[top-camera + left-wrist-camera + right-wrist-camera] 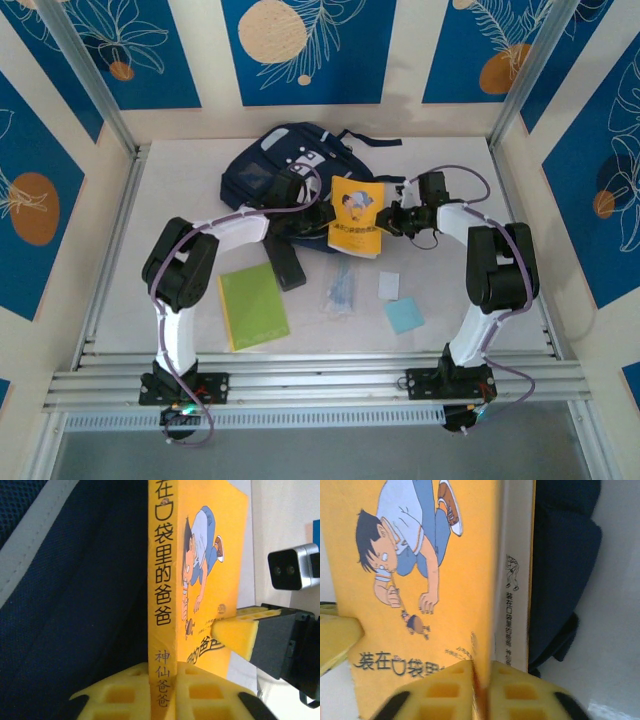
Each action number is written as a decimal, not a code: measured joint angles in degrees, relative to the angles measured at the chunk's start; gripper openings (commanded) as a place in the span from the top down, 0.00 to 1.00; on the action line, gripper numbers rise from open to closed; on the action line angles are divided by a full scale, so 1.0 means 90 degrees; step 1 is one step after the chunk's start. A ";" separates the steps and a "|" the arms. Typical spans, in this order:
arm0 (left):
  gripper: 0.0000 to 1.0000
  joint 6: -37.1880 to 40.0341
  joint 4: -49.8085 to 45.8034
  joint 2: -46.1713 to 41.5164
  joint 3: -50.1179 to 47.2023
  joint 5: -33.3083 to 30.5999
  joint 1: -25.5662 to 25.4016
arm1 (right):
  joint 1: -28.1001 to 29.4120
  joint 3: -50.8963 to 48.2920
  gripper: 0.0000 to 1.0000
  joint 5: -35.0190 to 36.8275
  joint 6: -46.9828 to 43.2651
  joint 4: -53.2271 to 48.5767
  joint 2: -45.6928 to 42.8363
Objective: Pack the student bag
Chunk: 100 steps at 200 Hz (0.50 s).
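**Top view:** The student bag (285, 170), a navy-blue backpack with a light grey patch on its face and dark straps trailing, lies on the white table (450, 330). It sits just behind and to the left of a yellow book (357, 213), which overlaps its near edge. The left gripper (323, 215) meets the book's left edge and the right gripper (388, 222) its right edge. A green notebook (252, 305) lies nearer than the book, off to its left.

**Left wrist:** Navy fabric of the student bag (75, 615), crossed by a pale grey stripe, lies left of the yellow book (205, 540). The spine reads "在口袋里的爸爸" and, lower down, "神仙爸爸". The left gripper (162, 692) has its yellow fingers (120, 695) clamped tight on the spine. A yellow finger of the right gripper (235, 630) presses on the cover's right edge.

**Right wrist:** The cover of the yellow book (435, 580) carries a cartoon boy and the characters "装在口袋". The right gripper (480, 690) stands narrow, its fingers (515, 690) pinching the cover's edge. The student bag (565, 570) lies dark to the right of the book.
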 measured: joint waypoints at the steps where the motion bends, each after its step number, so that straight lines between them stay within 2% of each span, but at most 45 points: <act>1: 0.97 0.0005 0.0000 -0.0005 -0.0002 0.0000 0.0000 | 0.0000 0.0015 0.60 0.0022 -0.0007 -0.0029 0.0000; 6: 1.00 -0.0012 0.0000 -0.0015 0.0000 0.0000 0.0000 | 0.0000 0.0046 0.47 0.0112 -0.0005 -0.0092 0.0000; 15: 1.00 0.0002 0.0010 -0.0053 0.0000 0.0010 0.0000 | 0.0000 0.0121 0.05 0.0318 0.0068 -0.0277 -0.0024; 18: 1.00 0.0002 0.0015 -0.0070 0.0000 0.0027 0.0000 | 0.0000 0.0148 0.00 0.0362 0.0073 -0.0345 -0.0036; 32: 1.00 -0.0005 0.0036 -0.0180 0.0010 0.0029 -0.0007 | 0.0000 0.0175 0.01 0.0648 0.0243 -0.0619 -0.0270; 54: 1.00 -0.0168 0.0175 -0.0381 0.0036 -0.0070 -0.0005 | 0.0002 0.0087 0.01 0.0865 0.0685 -0.0784 -0.1154; 76: 1.00 -0.0512 0.0556 -0.0534 0.0036 -0.0491 -0.0005 | 0.0068 -0.0192 0.01 0.0823 0.1387 -0.0590 -0.2229; 100: 1.00 -0.0962 0.1270 -0.0600 -0.0056 -0.1010 -0.0010 | 0.0335 -0.0741 0.00 0.0721 0.2259 0.0165 -0.2788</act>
